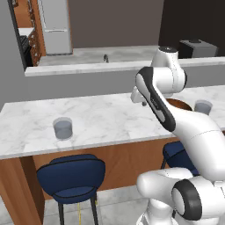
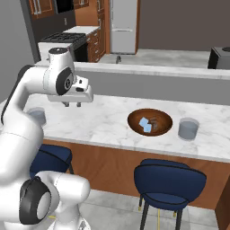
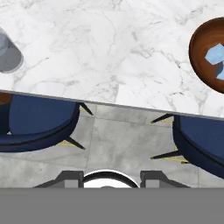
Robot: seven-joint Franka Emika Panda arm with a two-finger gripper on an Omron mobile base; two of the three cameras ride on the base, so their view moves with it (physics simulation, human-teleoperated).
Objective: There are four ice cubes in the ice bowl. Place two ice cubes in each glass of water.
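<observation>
No text, label, brand, number or sign can be read anywhere in these views.

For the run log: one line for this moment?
gripper: open, empty, above counter | ice cubes: in bowl | glasses: apart

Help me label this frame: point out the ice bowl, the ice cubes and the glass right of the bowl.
ice bowl (image 2: 162, 126): right base view, inner wall.
ice cubes (image 2: 144, 125): right base view, cube top.
glass (image 2: 188, 130): right base view, side wall.
</observation>
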